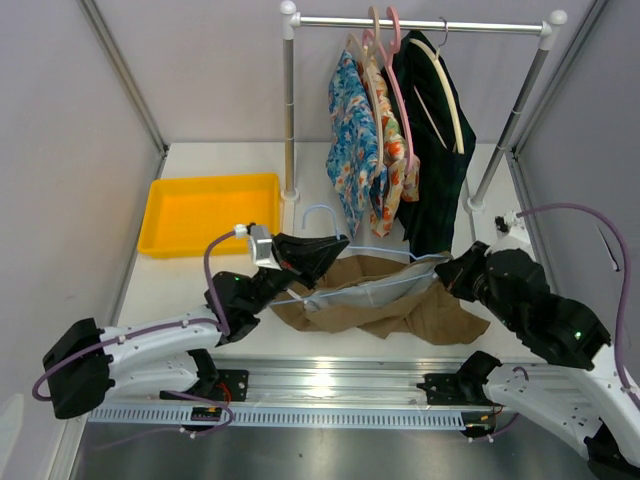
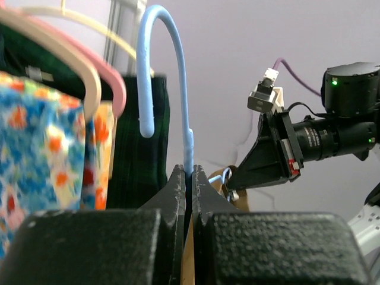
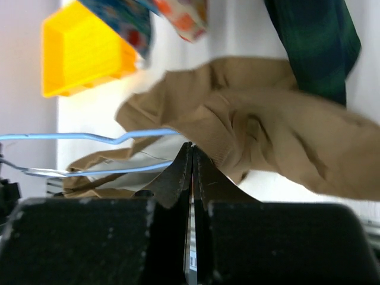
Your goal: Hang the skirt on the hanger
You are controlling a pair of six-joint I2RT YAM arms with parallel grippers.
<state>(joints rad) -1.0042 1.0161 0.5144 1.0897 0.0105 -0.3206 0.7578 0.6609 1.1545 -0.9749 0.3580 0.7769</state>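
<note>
Left gripper pinching hanger neck (hook up), right gripper pressed together, over skirt.

The overhead camera looks down from high behind the near edge of the table towards the clothes rail. Each wrist camera sits close in. The left one faces up along the hanger hook, and the right one, rolled sideways, faces the skirt. All three views share the hanger.
</note>
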